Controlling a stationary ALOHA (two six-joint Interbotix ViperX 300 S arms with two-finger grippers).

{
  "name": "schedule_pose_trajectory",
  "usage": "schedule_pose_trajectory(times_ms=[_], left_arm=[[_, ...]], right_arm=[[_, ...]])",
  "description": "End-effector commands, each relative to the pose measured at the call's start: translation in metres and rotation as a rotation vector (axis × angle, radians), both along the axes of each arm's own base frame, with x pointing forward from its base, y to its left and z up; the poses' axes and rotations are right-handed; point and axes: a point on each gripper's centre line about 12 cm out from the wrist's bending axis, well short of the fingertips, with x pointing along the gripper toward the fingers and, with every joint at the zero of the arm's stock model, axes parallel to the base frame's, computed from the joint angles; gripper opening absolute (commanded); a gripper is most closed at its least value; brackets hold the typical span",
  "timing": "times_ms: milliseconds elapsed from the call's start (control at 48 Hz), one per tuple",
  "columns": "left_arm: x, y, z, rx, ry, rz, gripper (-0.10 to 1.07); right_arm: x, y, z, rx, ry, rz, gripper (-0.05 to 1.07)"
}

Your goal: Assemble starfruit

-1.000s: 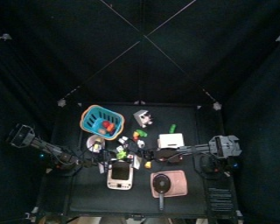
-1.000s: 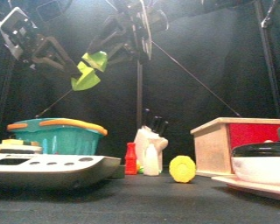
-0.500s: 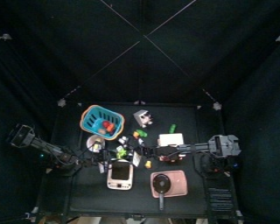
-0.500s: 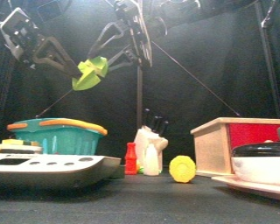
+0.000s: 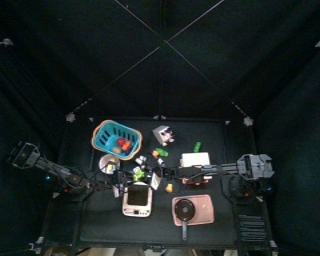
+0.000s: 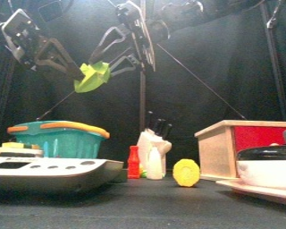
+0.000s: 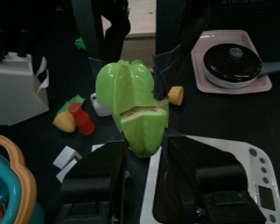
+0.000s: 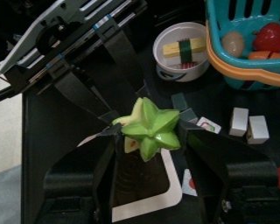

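Starfruit [image 6: 93, 75] aloft above table [image 6: 170, 201]: left gripper [image 7: 139, 131] and right gripper [image 8: 154, 131] both pinching it, meeting w/ fruit between them, teal basket [image 6: 57, 139] off to one side.

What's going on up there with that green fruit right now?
Both grippers shut on the starfruit, left and right, held high above the table. Nothing in the way.

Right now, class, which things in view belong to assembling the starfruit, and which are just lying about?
Part of the job: lime-green plastic starfruit, held aloft; left fingers gripping it; right fingers gripping it.
Lying about: teal plastic basket; white toy cooktop; wooden box with red front; black round pan; white plastic bottle.
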Motion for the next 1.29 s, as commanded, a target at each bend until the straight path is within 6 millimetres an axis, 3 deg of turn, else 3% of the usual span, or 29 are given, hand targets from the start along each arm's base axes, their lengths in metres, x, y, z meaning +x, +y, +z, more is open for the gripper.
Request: schedule_pose_trajectory(times_ms=[0, 562, 1271], left_arm=[[0.003, -0.001, 0.007, -0.003, -0.022, 0.001, 0.58], [0.003, -0.001, 0.007, -0.001, -0.023, 0.003, 0.58], [0.003, -0.001, 0.007, 0.001, -0.023, 0.002, 0.58]], right_arm=[[-0.001, -0.001, 0.018, 0.011, -0.059, 0.001, 0.72], [-0.002, -0.003, 0.009, 0.05, -0.054, -0.013, 0.72], [0.0, -0.003, 0.013, 0.05, -0.087, -0.002, 0.72]])
